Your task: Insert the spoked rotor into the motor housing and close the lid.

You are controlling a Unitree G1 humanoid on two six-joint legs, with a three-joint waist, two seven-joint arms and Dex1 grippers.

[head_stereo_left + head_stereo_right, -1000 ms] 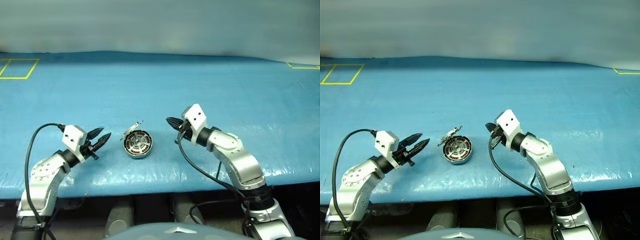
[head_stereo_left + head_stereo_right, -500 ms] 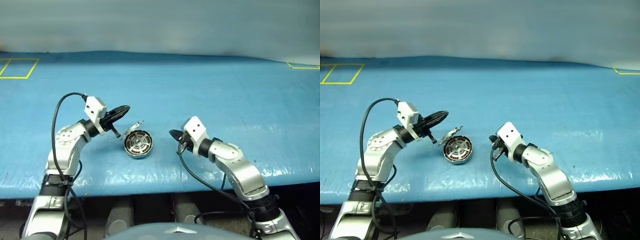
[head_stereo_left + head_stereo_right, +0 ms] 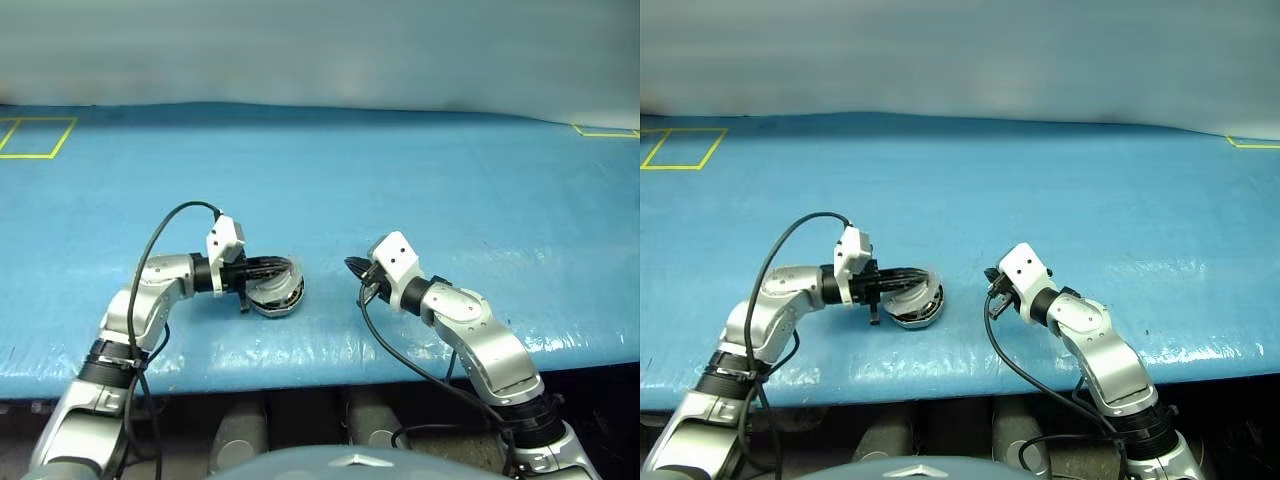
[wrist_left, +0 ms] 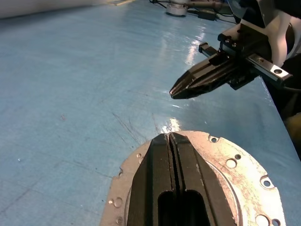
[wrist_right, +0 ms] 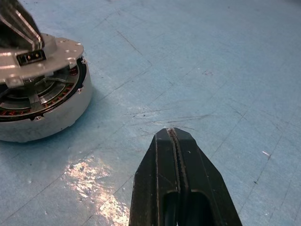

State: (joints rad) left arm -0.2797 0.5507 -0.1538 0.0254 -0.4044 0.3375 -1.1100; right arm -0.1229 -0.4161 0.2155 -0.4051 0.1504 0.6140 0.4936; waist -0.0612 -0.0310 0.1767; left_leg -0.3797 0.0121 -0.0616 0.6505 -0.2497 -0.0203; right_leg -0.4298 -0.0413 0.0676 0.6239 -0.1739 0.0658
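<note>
Left gripper: fingers pressed together, empty. They lie flat across the silver-grey face of the lid, which sits directly beneath them. Judged purpose: pushing the hinged disc down with closed fingertips rather than gripping it.

Lid: tilted over the motor housing, not yet seated. The right wrist view shows a gap on the side facing the right gripper, so closing is judged incomplete.

Motor housing: on the blue table, under the left gripper and to the left of the right one. Copper-coloured windings show through the gap.

Spoked rotor: silver spokes and hub show inside the housing, under the lid. Insertion is judged done.

Right gripper: fingers together, empty. It hovers low over bare table, near the housing but apart from it, pointing toward it. Judged a standby position, ready to steady the housing if it slides.

Risk: pressure on one edge could skid the unclamped housing.
</note>
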